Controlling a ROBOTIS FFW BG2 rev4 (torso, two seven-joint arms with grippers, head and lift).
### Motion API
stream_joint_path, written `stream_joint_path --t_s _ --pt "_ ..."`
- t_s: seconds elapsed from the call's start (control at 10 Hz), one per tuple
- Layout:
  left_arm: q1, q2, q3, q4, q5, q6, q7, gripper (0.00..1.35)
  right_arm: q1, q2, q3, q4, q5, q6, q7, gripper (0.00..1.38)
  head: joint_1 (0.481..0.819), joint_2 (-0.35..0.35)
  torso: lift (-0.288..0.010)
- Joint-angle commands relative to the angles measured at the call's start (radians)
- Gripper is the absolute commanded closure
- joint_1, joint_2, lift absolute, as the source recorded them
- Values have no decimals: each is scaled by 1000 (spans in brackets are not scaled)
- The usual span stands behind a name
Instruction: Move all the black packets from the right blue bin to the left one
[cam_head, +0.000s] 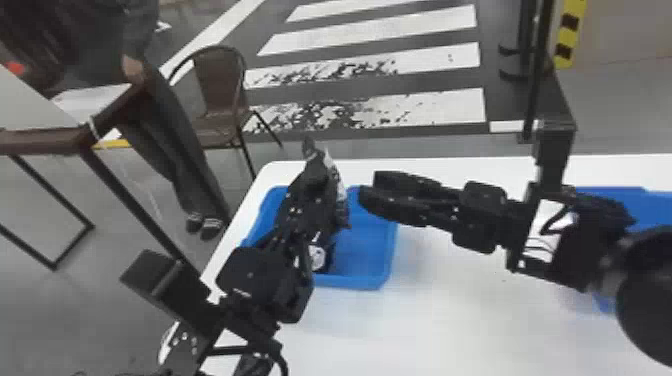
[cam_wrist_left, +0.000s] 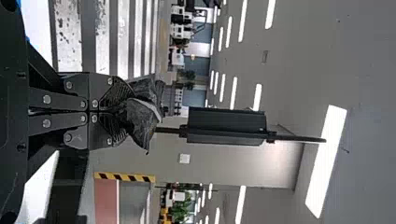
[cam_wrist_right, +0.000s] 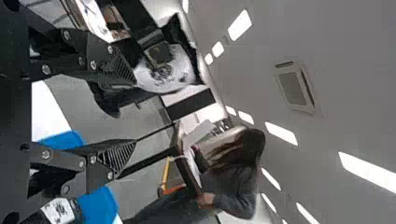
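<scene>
Over the left blue bin (cam_head: 362, 260), my left gripper (cam_head: 318, 175) is shut on a black packet (cam_head: 334, 175) whose white-printed face turns toward the right arm. The left wrist view has that gripper (cam_wrist_left: 119, 112) pinching the dark, creased packet (cam_wrist_left: 144, 114). In the right wrist view the held packet (cam_wrist_right: 183, 70) presents its white print. Another black packet (cam_head: 318, 256) with a white label lies inside the left bin. Just right of that bin, above the table, is my right gripper (cam_head: 367, 187); in its own view the right gripper (cam_wrist_right: 126, 112) has its fingers spread, nothing between them.
The right blue bin (cam_head: 612, 192) stands at the table's right, partly behind the right arm. White tabletop (cam_head: 450, 310) lies between the bins. A black post (cam_head: 537, 90) rises beyond the table; a brown chair (cam_head: 215, 95) and a dark table (cam_head: 45, 140) stand back left.
</scene>
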Motion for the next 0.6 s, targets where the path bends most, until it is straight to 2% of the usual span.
stream_joint_path --t_s 0.0,0.1,0.2,0.4,0.5 --pt "-30 -8 26 43 -32 -13 6 1231 81 0 -141 -54 47 -8 -3 94 672 350 -140" --pt "-62 -8 36 80 -90 2 20 1231 132 0 -215 -81 51 -5 -9 214 660 350 -140" --pt "-126 -8 40 166 -158 39 28 1231 179 0 -273 -99 51 9 -12 295 657 350 -140" --pt "-293 1 38 414 -288 24 34 1231 221 0 -307 -118 49 51 -12 391 678 314 -140" --pt "-381 4 40 517 -363 54 37 1231 228 0 -309 -121 49 63 -12 412 695 307 -140"
